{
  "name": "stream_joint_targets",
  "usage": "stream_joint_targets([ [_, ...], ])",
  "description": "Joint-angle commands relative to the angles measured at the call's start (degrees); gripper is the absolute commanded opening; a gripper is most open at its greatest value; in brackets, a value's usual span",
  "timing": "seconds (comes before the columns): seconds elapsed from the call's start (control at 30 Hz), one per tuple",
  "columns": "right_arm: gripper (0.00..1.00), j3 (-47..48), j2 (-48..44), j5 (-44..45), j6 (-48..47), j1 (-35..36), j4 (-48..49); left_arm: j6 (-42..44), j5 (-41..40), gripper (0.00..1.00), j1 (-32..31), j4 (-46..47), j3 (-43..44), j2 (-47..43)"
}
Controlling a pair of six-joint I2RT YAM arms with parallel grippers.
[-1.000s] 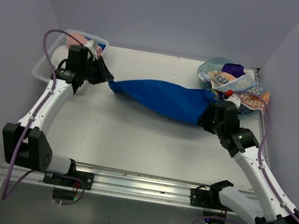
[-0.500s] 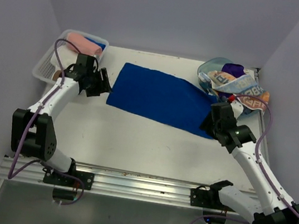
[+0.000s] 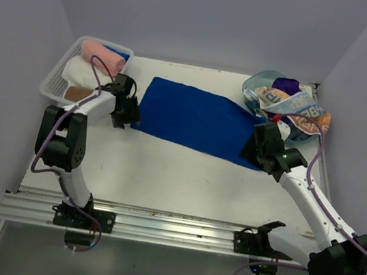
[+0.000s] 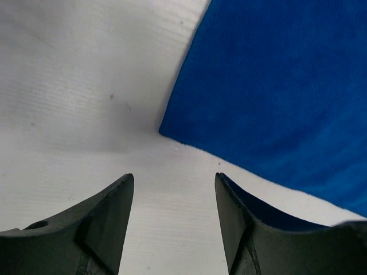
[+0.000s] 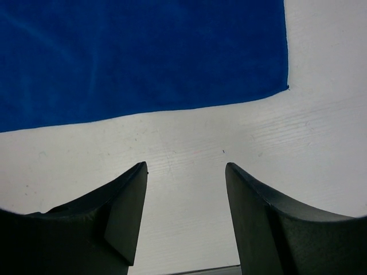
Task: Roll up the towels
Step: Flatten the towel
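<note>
Blue towel [image 3: 193,119] now lies flat on tabletop [image 3: 164,176], no longer bunched between the arms. Left jaws and right jaws stand wide, empty (towel corners just ahead). Rolling not yet begun.

Place: robot lab cell
Enclosure: plain lavender walls [image 3: 208,17] around a white bench [image 3: 164,173]
Mounting: aluminium rail [image 3: 171,220] along the bench's near edge
</note>
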Motion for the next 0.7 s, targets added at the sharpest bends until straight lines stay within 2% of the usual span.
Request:
stream_joint_targets([
  [0.0,0.61,1.26,-2.18,0.62,-0.34,0.07,-0.02,-2.09,-4.02,0.62,-0.89,1.61,4.67,3.98],
  [0.2,0.61,-0.67,-2.88,-0.79,0.98,-0.02,1.29,-3.06,-5.53,0.58,-1.94,0.99,7.31,9.0],
  [0.27,0.61,-0.67,-2.71,-0.79,0.89,0.07,1.21,-3.24,-5.7,0.54,-2.21,1.0,8.19,10.31],
  [0.33,0.61,-0.32,-2.62,-0.88,0.89,0.07,1.03,-3.24,-5.79,0.47,-2.65,0.73,8.89,11.02],
  [0.37,0.61,-0.32,-2.53,-0.88,0.72,0.07,1.03,-3.15,-5.97,0.41,-2.82,0.73,9.24,11.63],
  [0.4,0.61,-0.23,-2.53,-0.71,0.8,0.07,1.03,-2.71,-6.05,0.31,-2.91,0.99,9.51,11.99],
  [0.43,0.62,-0.23,-2.53,-0.7,0.72,-0.02,1.12,-2.1,-5.62,0.0,-3.0,1.0,9.86,12.43],
  [0.53,0.64,-0.93,-3.49,0.96,0.63,-0.02,1.12,-0.08,-4.3,0.0,-3.0,-1.11,12.41,13.4],
  [0.67,0.75,-2.34,-4.38,4.83,1.77,-0.72,-1.25,0.45,-6.14,0.0,-2.91,-0.5,10.31,5.08],
])
